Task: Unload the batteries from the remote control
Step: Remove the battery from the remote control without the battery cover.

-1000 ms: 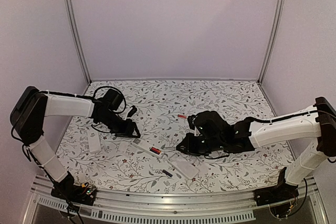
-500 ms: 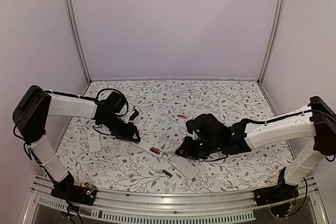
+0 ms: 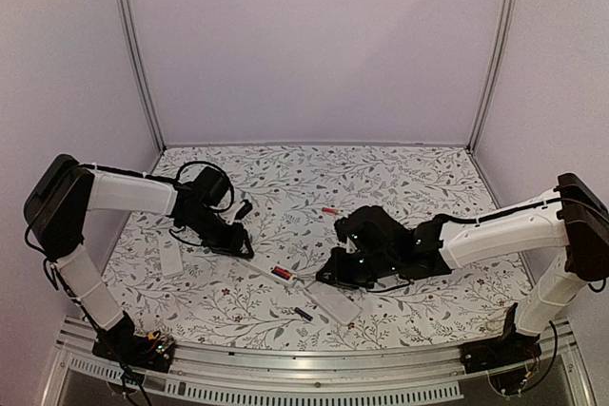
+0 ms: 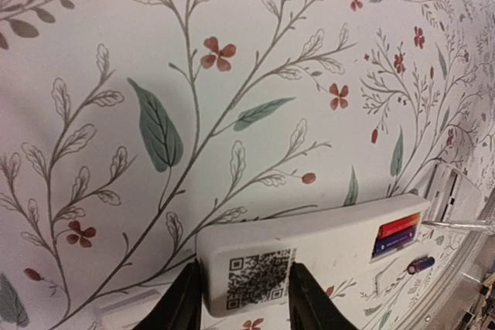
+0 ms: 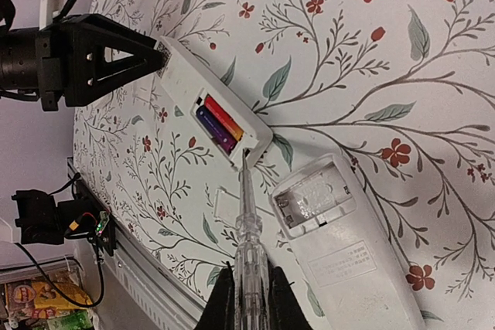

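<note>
The left claw [image 4: 244, 299] is at the long white plastic remote control [image 4: 332, 245]. Its fingers stand narrow on either side of the QR-coded end, though it is hard to tell whether they press it. Two batteries [image 5: 219, 123], one red and one purplish, lie in the remote's open bay, well apart from that claw. The right claw [image 5: 249, 299] clamps a clear-handled thin tool [image 5: 246, 222], whose tip is at the bay's edge just beside the batteries, on the floral table [image 5: 371, 75].
</note>
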### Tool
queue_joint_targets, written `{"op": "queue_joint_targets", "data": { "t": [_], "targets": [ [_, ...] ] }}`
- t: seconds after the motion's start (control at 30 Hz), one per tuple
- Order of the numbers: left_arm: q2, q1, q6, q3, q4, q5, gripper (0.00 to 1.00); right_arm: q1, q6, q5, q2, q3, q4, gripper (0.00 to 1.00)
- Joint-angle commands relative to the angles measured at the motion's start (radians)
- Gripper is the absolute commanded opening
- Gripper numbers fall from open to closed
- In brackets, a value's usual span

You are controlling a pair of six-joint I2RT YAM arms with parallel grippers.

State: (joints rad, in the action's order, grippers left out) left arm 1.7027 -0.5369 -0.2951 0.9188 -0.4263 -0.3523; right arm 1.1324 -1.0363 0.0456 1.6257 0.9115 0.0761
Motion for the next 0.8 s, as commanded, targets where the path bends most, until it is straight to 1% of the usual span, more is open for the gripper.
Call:
{"op": "queue_joint_targets", "data": {
  "t": [0.0, 0.43, 0.77],
  "targets": [
    [0.024, -0.018, 0.011, 0.013, -0.009, -0.007, 0.37, 0.009, -0.01, -0.002, 0.019, 0.026, 0.019, 0.0],
    [0.029, -0.023, 0.014, 0.018, -0.011, -0.015, 0.35, 0.001, -0.009, -0.013, 0.038, 0.039, 0.024, 0.0],
    [0.029, -0.023, 0.014, 0.02, -0.012, -0.01, 0.34, -0.002, -0.049, -0.034, 0.041, 0.051, 0.091, 0.0]
  ]
}}
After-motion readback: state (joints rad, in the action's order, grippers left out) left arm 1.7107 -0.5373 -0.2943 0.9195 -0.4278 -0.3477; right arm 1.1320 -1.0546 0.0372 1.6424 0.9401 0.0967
